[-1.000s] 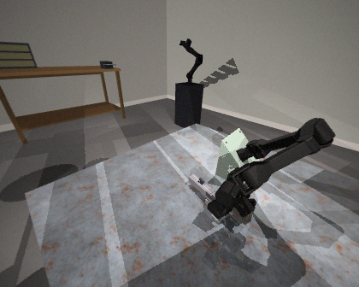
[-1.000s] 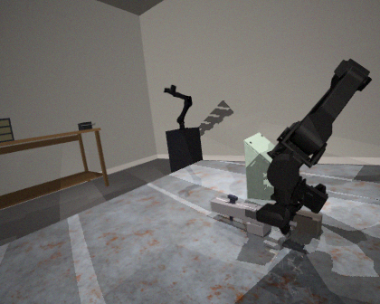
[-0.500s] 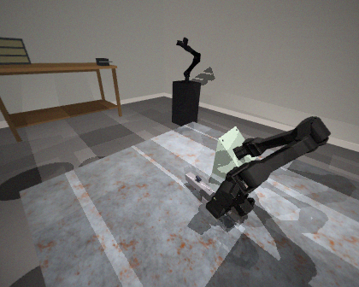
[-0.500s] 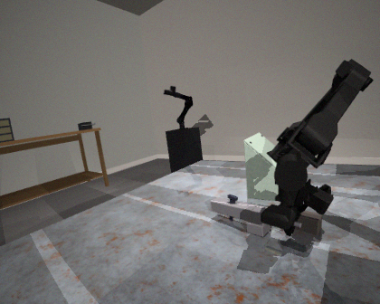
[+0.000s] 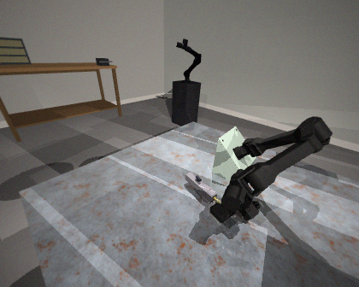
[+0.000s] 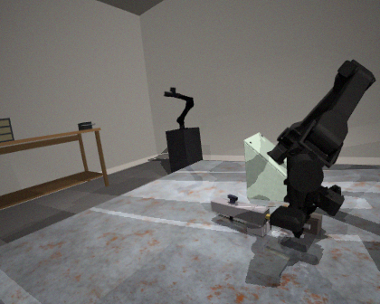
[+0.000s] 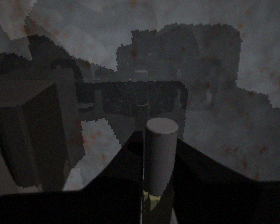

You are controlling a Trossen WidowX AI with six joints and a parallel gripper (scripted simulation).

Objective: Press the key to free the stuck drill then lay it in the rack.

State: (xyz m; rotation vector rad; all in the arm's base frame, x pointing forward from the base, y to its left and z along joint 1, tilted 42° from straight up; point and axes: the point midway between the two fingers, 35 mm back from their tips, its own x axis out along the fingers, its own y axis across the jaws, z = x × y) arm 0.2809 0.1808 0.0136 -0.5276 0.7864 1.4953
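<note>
A long pinkish-grey block [image 5: 200,187] [image 6: 241,211] carries a small black key [image 5: 197,178] [image 6: 232,198] on top. The drill [image 7: 161,155] is a grey cylinder with a yellow band; its yellow part [image 5: 217,199] [image 6: 268,216] shows between the block's end and the gripper. My gripper [image 7: 149,137] [image 6: 297,232] is low over the surface, shut on the drill. Whether the drill's hidden end is still inside the block cannot be seen. A brown block [image 6: 316,224] [image 7: 33,132] stands beside the gripper; I cannot tell whether it is the rack.
A pale green sloped box [image 5: 227,160] [image 6: 262,176] with small holes stands behind the block, close to the arm. A wooden table [image 5: 73,67] [image 6: 42,137] and a black pedestal [image 5: 185,102] [image 6: 184,147] with another arm stand far back.
</note>
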